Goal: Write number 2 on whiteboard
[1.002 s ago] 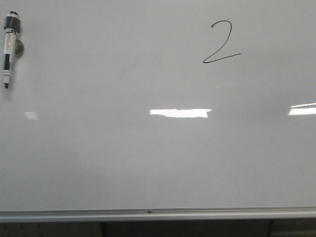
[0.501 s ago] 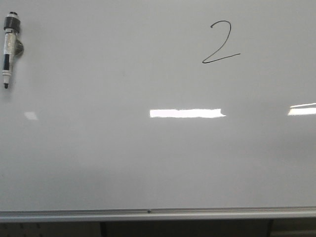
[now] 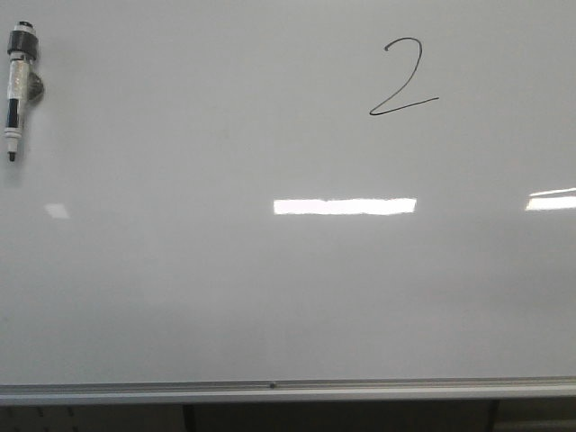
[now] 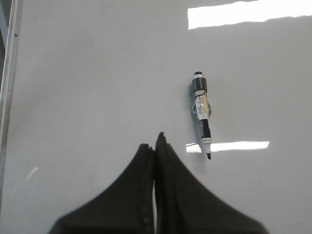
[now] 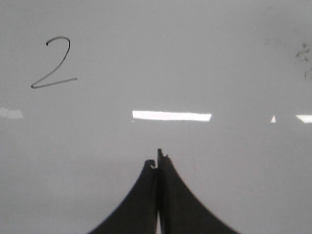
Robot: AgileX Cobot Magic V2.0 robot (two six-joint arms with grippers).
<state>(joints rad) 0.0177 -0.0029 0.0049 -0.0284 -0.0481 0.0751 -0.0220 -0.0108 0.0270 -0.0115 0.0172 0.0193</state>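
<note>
Change: only the glare bar has widened; board things are unmoved.
2: upper right of whiteboard, finished.
Marker: parked upper left, job done.
Left gripper: closed, empty.
Right gripper: closed, empty.

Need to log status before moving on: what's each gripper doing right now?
Left gripper: closed, holding nothing; the marker is apart from it on the whiteboard.
Right gripper: closed, holding nothing.
</note>
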